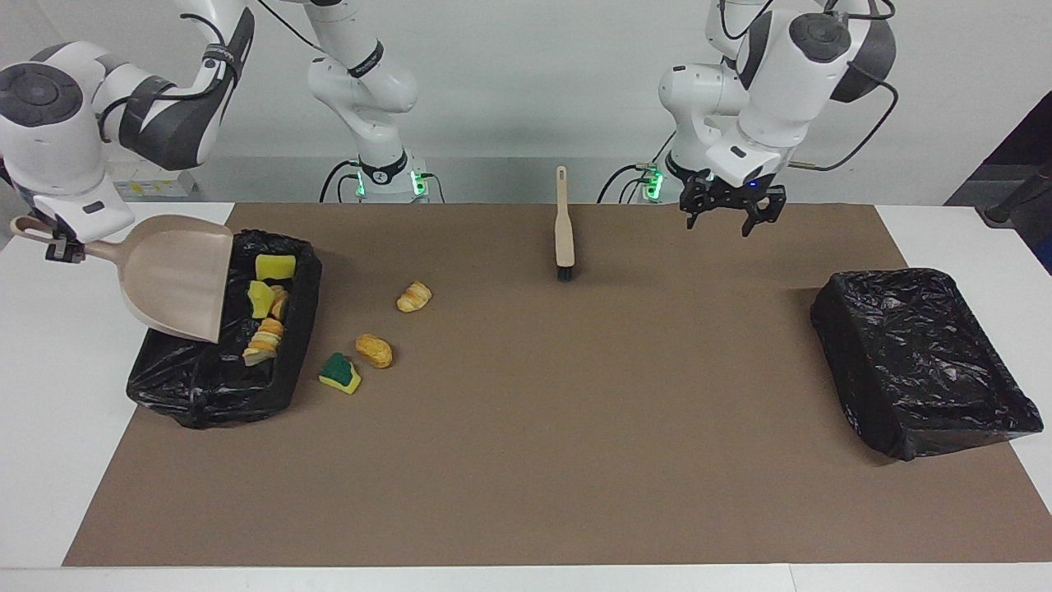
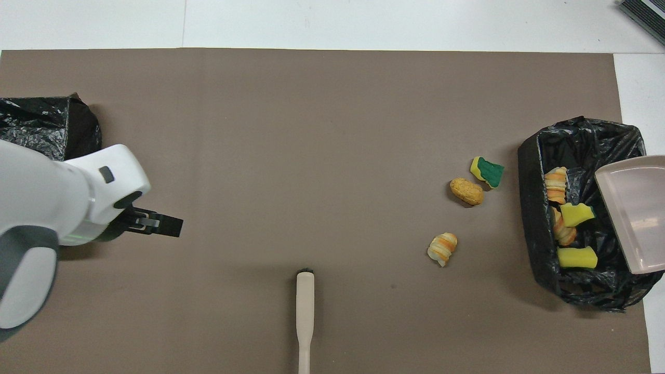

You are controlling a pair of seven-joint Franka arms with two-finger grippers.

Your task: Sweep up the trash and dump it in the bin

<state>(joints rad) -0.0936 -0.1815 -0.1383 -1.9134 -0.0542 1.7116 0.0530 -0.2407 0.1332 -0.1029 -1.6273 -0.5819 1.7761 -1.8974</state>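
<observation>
Over the black-lined bin at the right arm's end of the table, the beige dustpan is held tipped steeply, mouth down, by the right gripper, which is clamped on the dustpan handle. The dump step is judged to be in hand: the pan looks emptied, and four scraps, yellow sponge pieces and tan-orange lumps, lie inside that bin. Three pieces of trash are left on the brown mat just beside the bin: a green-faced sponge scrap, a tan lump touching or almost touching it, and a striped lump nearer to the robots. The task is judged roughly half done.

For the next move, the pan would need to be levelled and set down on the mat by these three pieces, and the brush would need to be picked up; it lies untouched mid-table near the robots, bristles pointing away from them.

The right arm is bent high, wrist rolled so the pan hangs edge-down. The left gripper hovers with jaws wide and empty over the mat, well apart from the brush, toward the second black bin at the left arm's end of the table.
</observation>
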